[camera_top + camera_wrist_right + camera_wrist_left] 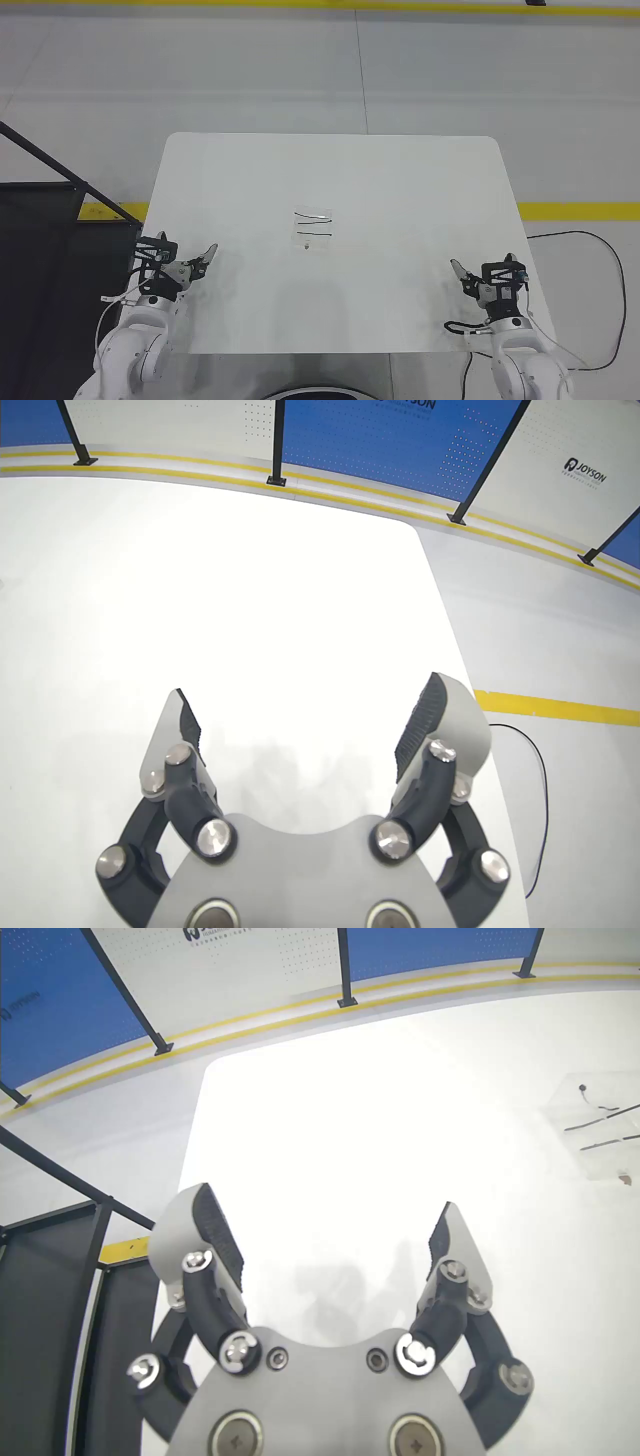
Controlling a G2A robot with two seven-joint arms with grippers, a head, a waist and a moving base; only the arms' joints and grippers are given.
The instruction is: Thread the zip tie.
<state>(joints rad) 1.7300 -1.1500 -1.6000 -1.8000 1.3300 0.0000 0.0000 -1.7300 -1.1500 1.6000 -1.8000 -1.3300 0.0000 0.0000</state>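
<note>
Three thin dark strips lie side by side near the middle of the table [400,180]: the farthest zip tie [312,215], the middle one and the nearest one, roughly parallel and apart from each other. All three rest on one clear sheet [567,1110]; I cannot tell whether it is a flat plate or a shallow tray with walls. On the same sheet I count one small black bead-like head at the end of the farthest tie, and one brown speck [624,1179] at a corner. That makes three ties, the farthest ending in the bead-like head, and one speck, all on the single sheet. The ties sit between my two arms and out ahead of them, well apart from both. My left pincer [324,1200] hangs over the near left part of the table, its two ribbed fingers spread wide with nothing between them. My right pincer [306,685] hangs over the near right part, close to the table's edge, its fingers likewise spread and holding nothing. A black cable [590,250] loops on the floor beyond the right edge.
</note>
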